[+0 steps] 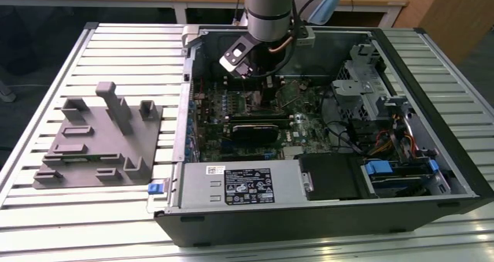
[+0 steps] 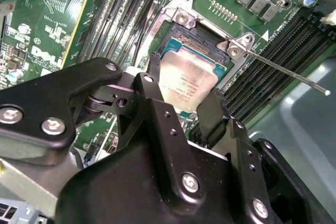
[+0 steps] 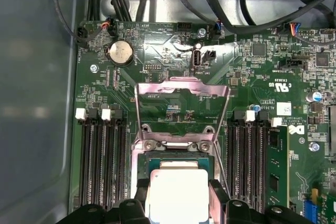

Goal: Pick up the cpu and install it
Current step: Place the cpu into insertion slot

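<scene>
Over the open socket (image 2: 177, 20) on the motherboard (image 3: 252, 77), the cpu (image 2: 188, 80) sits with its pale metal top facing up. It lines up squarely with the socket's frame. Whether it already rests on the contacts or hangs just above them I cannot tell.

The gripper (image 2: 184, 87) has its black fingers (image 2: 210, 116) drawn in against two opposite edges of the chip, so it looks to be pinching the cpu rather than standing clear of it. In the first wrist view the chip (image 3: 177, 195) lies between those two fingers, just below the socket's hinge.

The load plate (image 3: 181, 90) stands swung up and back, and the thin retaining lever (image 2: 283, 72) juts out free to one side. Memory slots (image 3: 100, 166) flank the socket.

In the exterior view the arm reaches down into the open computer case (image 1: 309, 213), and the grey plastic tray (image 1: 100, 140) lies well apart at the exterior view's left.

As I judge it, the pick-up is done and the chip is at its seat. It is not yet let go, and the plate and lever are not yet closed.
</scene>
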Robot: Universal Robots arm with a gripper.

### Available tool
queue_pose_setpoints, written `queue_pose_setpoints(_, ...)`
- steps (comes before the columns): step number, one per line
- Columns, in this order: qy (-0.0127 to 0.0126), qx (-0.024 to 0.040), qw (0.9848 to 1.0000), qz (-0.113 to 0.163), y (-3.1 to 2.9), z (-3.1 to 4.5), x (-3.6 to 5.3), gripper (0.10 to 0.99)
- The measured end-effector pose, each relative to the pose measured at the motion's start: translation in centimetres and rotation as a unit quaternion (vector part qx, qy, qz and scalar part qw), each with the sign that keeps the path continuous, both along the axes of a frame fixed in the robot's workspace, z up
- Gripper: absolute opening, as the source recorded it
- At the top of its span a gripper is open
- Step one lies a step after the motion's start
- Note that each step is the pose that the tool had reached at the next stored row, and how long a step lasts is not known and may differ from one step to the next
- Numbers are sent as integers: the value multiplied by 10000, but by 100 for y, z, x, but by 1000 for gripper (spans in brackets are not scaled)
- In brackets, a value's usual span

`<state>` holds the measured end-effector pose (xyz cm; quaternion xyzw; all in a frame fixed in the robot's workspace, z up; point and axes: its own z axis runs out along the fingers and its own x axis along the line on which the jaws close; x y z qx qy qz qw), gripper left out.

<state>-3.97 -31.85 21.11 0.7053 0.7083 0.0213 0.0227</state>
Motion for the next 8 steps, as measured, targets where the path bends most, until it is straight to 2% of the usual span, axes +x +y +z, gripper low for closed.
queue_pose_setpoints(8, 0, 0, 10000, -22, 0, -40, -7, 533)
